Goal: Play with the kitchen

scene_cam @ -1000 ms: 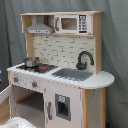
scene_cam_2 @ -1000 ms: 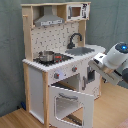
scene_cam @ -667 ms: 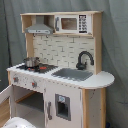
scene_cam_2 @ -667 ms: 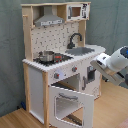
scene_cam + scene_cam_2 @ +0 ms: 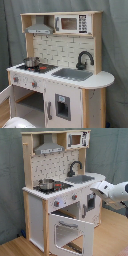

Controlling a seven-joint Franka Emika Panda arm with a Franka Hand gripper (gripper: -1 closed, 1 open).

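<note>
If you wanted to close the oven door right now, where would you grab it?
Probably by the outer side edge of the oven door. It hangs open, hinged at the left side and swung outward, so that free edge faces forward. Come from the front and above, then swing it sideways toward the kitchen.

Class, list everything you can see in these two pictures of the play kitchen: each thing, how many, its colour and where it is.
toy kitchen: one, pale wood and white, against a grey curtain
faucet: one, black, behind the sink
sink: one, grey, set in the counter
pot: one, silver, on the stovetop
hood: one, grey, above the stovetop
microwave: one, white, top shelf
oven door: one, white, hanging open below the stovetop
knobs: at least two, front panel
robot arm: one, white, at the second exterior view's right
</note>
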